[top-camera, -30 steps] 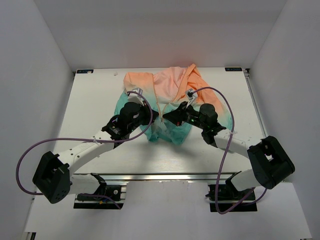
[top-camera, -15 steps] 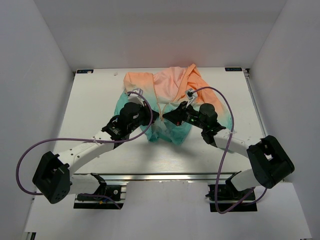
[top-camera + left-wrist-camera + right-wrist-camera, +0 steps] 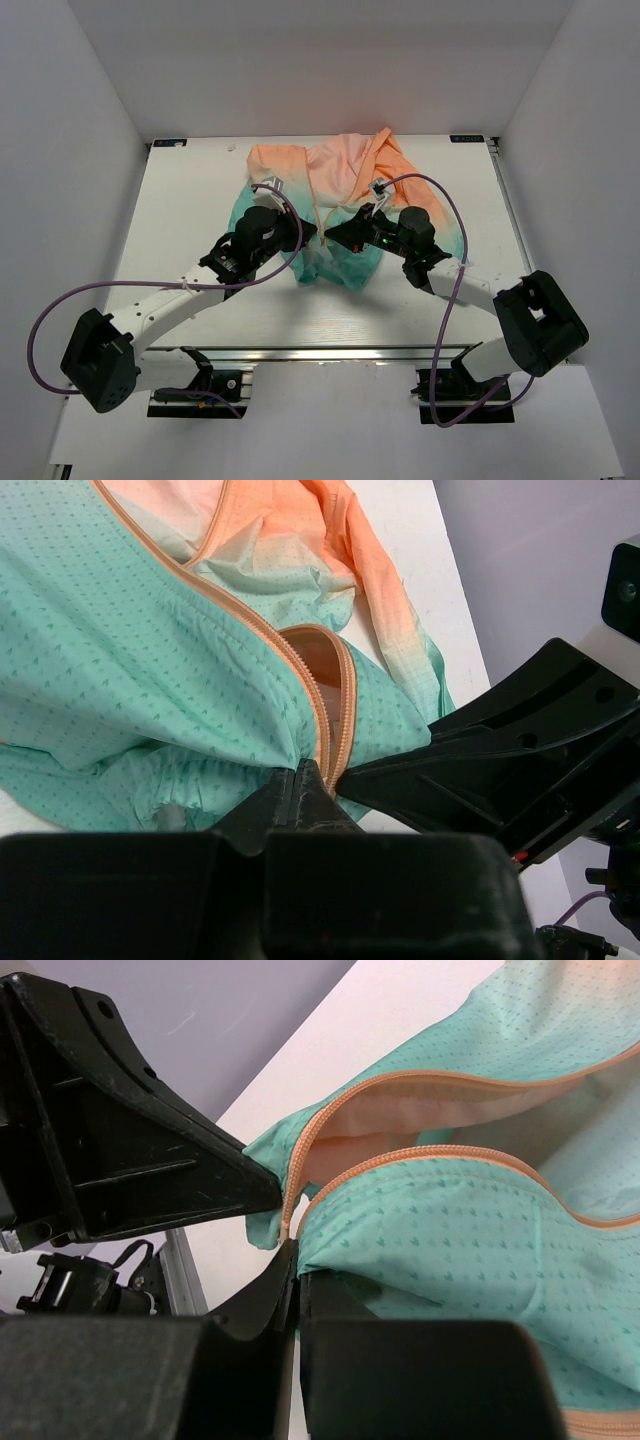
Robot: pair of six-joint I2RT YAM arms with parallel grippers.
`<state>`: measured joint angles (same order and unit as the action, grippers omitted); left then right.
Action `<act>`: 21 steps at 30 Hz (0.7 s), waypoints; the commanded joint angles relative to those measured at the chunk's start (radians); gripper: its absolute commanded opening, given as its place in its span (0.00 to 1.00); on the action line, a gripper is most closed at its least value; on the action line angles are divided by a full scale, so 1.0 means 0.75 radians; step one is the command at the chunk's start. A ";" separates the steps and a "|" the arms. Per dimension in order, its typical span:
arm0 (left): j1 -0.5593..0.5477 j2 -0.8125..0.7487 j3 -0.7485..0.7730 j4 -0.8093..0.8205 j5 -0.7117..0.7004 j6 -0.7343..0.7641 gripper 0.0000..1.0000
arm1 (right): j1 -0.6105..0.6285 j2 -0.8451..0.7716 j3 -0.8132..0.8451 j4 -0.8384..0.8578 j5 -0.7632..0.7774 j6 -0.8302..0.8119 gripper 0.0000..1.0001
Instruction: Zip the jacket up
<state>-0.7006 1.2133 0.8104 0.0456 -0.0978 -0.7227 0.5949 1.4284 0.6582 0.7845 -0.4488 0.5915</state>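
The jacket (image 3: 345, 170) lies at the back middle of the table, peach-orange at the top and teal at the hem. Its orange zipper (image 3: 318, 695) stands parted near the hem, with peach lining showing between the two rows of teeth (image 3: 420, 1160). My left gripper (image 3: 305, 235) is shut on the teal hem right beside the zipper's lower end (image 3: 300, 772). My right gripper (image 3: 333, 236) is shut on the opposite teal hem edge by the zipper (image 3: 297, 1255). The two grippers face each other, nearly touching. No zipper slider shows.
The white table (image 3: 190, 200) is boxed in by white walls on the left, back and right. Purple cables (image 3: 440, 200) loop over both arms. A metal rail (image 3: 320, 355) runs along the near edge.
The left arm's base end and its cable have shifted slightly. Both grippers stay shut on the hem, and the jacket has not visibly moved.
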 commanded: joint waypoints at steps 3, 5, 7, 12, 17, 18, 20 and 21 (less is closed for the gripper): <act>-0.007 -0.041 -0.001 0.015 -0.013 0.002 0.00 | -0.008 -0.023 0.020 0.110 -0.046 0.001 0.00; -0.005 -0.041 -0.003 0.015 -0.017 0.002 0.00 | -0.008 -0.025 0.024 0.114 -0.046 0.009 0.00; -0.005 -0.039 -0.003 0.015 -0.017 0.002 0.00 | -0.008 -0.027 0.024 0.124 -0.044 0.015 0.00; -0.007 -0.047 -0.003 0.013 -0.007 0.004 0.00 | -0.016 -0.029 0.024 0.132 -0.017 0.029 0.00; -0.007 -0.059 -0.009 0.013 -0.013 0.004 0.00 | -0.038 -0.021 0.016 0.157 -0.025 0.062 0.00; -0.005 -0.061 -0.009 0.011 -0.011 0.004 0.00 | -0.041 -0.021 0.016 0.157 -0.027 0.062 0.00; -0.007 -0.067 -0.009 0.015 0.002 0.004 0.00 | -0.041 -0.019 0.020 0.148 -0.030 0.054 0.00; -0.007 -0.069 -0.009 0.017 0.004 0.004 0.00 | -0.043 -0.019 0.022 0.146 -0.030 0.054 0.00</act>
<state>-0.7010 1.2083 0.8089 0.0452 -0.0971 -0.7223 0.5682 1.4284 0.6582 0.8330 -0.4675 0.6270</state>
